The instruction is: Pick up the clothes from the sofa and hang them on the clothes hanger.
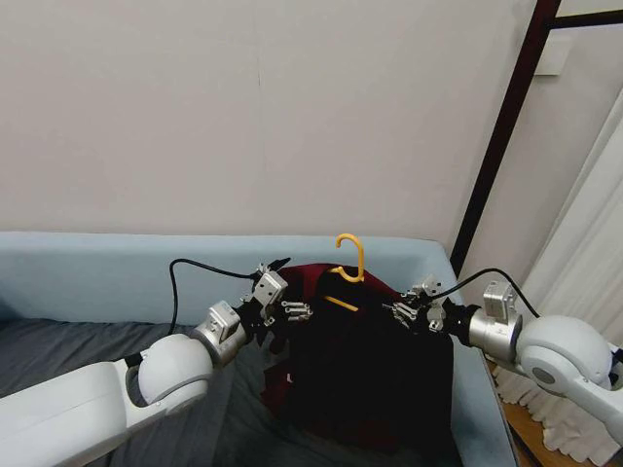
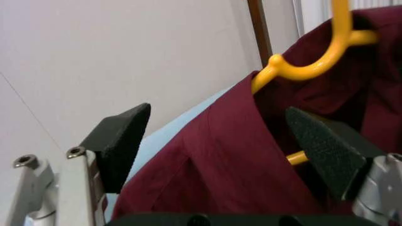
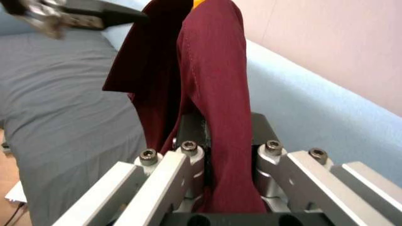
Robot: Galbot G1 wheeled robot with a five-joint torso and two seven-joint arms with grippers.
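A dark red shirt hangs on a yellow hanger, held up above the sofa. My right gripper is at the shirt's right shoulder. In the right wrist view it is shut on a fold of the red shirt. My left gripper is at the other shoulder. In the left wrist view it stands open, its black pads wide apart on either side of the shirt shoulder and the hanger neck. The hanger's arms are hidden inside the shirt.
The sofa has a light blue back and a grey seat cushion below the shirt. A dark wooden post leans at the right, with a white curtain beyond it. A plain wall stands behind.
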